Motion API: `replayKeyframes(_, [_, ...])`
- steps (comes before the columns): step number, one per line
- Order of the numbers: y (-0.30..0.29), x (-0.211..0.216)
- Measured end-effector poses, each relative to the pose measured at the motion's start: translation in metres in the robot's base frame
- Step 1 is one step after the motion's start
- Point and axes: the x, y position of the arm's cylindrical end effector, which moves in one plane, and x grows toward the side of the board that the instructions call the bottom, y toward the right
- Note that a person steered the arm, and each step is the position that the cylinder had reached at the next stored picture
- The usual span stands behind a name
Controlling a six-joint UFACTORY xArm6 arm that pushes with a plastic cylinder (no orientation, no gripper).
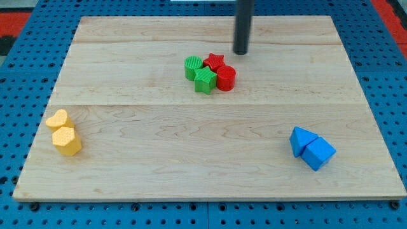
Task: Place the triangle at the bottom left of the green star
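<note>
The blue triangle [301,140] lies at the view's lower right, touching a blue cube [318,153], well apart from the green star [205,81] in the cluster near the tabletop's [191,159] top centre. My tip [241,53], a bare rod without fingers, hovers just upper right of that cluster, far from the triangle.

My tip [241,53] moves just over the pale wooden counter [191,159] near the top centre of the frame, just up and right of a tight cluster: a green round ribbed block [193,67], a red star block [214,62], a green star block [205,81] and a red cylinder block [226,78], all touching. At the lower right, a blue triangle block [301,140] touches a blue cube-like block [318,153]. At the left edge, a yellow heart-shaped block [57,119] sits against a yellow hexagonal block [67,141].
</note>
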Motion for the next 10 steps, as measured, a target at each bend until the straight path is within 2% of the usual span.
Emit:
replayKeyframes(1, [0.069,0.021])
replayKeyframes(2, [0.136,0.065])
replayKeyframes(3, [0.172,0.134])
replayKeyframes(4, [0.165,0.2])
replayKeyframes(6, [0.126,0.248])
replayKeyframes(7, [0.102,0.249])
replayKeyframes(9, [0.015,0.203])
replayKeyframes(10, [-0.013,0.202])
